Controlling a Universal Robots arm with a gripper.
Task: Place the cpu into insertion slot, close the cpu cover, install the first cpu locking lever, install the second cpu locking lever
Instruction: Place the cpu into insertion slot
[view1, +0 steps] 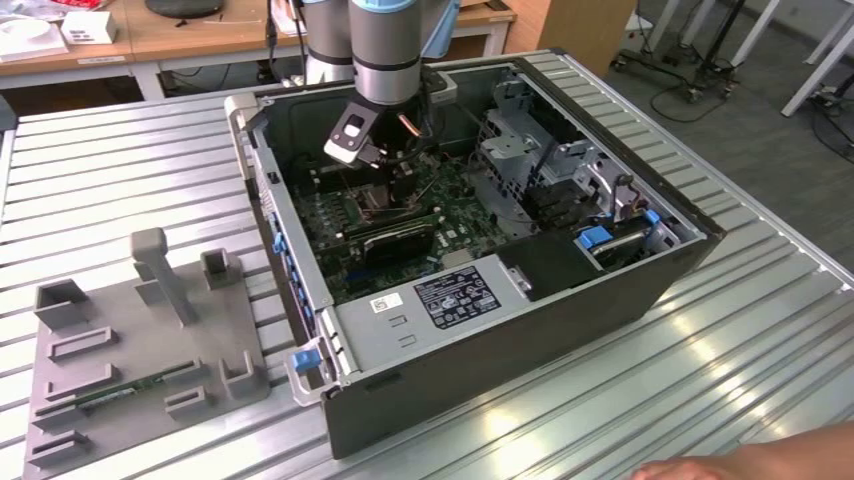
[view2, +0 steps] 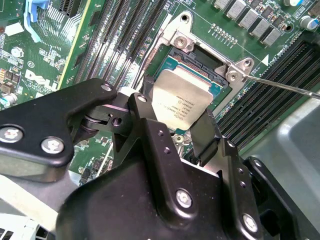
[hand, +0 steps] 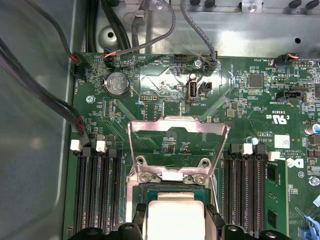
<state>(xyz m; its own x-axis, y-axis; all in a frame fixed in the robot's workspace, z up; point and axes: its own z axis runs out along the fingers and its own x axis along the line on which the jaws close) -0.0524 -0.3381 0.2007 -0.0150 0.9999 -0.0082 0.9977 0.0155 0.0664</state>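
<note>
My gripper (view2: 175, 117) is shut on the cpu (view2: 181, 97), a flat square chip with a silvery top, clamped between two black fingers (view2: 206, 131). The chip hangs slightly tilted just over the insertion slot (view2: 199, 64), whose contact field shows beyond its edge. In the first wrist view the cpu (hand: 174, 217) sits between the fingers of the gripper (hand: 175, 222), with the cpu cover (hand: 175, 127) standing open past the insertion slot (hand: 172, 187). A thin metal locking lever (view2: 285, 86) sticks out beside the socket. In the exterior view the gripper (view1: 380, 170) reaches down into the case.
Long black memory slots (hand: 97, 195) flank the socket on both sides. Cables (hand: 50, 100) run along the case wall. The open computer case (view1: 534, 300) lies on a slatted metal table, with a grey fixture plate (view1: 134, 340) at the exterior view's left. A hand (view1: 747, 465) rests at the lower right.
</note>
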